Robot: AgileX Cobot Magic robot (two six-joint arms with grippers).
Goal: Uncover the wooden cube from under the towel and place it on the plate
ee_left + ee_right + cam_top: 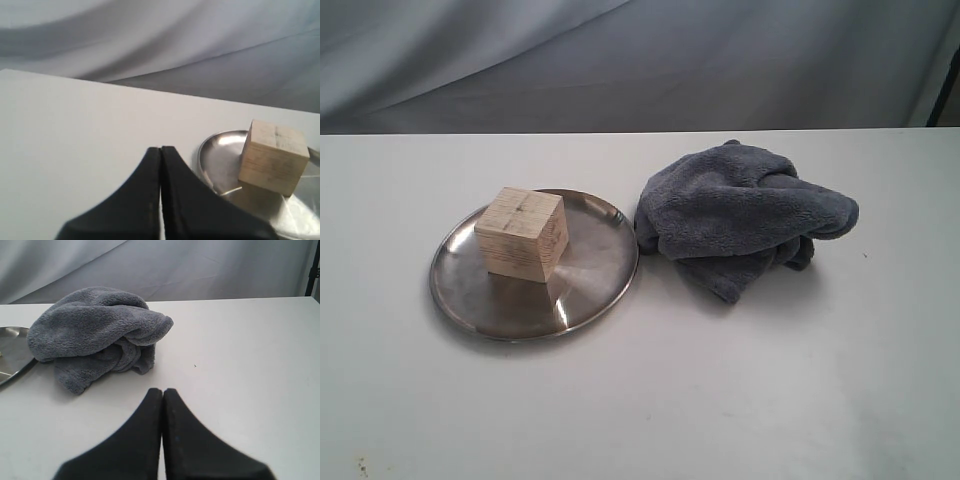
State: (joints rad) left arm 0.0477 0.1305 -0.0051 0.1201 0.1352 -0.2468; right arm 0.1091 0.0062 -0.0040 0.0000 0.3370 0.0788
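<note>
The wooden cube [274, 156] sits on the plate [219, 156], apart from left tool [160, 150] and right tool [162, 391], both closed.

The exterior camera sits raised in front of the white table [770, 390]. It looks down and across the table toward a grey backdrop [620, 60], from far enough back to take in the plate [595, 278], the wooden cube [522, 233] and the towel [740, 210] together.

The left wrist camera sits well above the tabletop. It faces the backdrop over the pressed-together tips of the left gripper [161, 150], with the plate and cube close by.

The right wrist camera sits at a similar height, looking past the right gripper [162, 391] at the nearby towel. All three views share the plate, though the right wrist view catches only a sliver of its rim.
</note>
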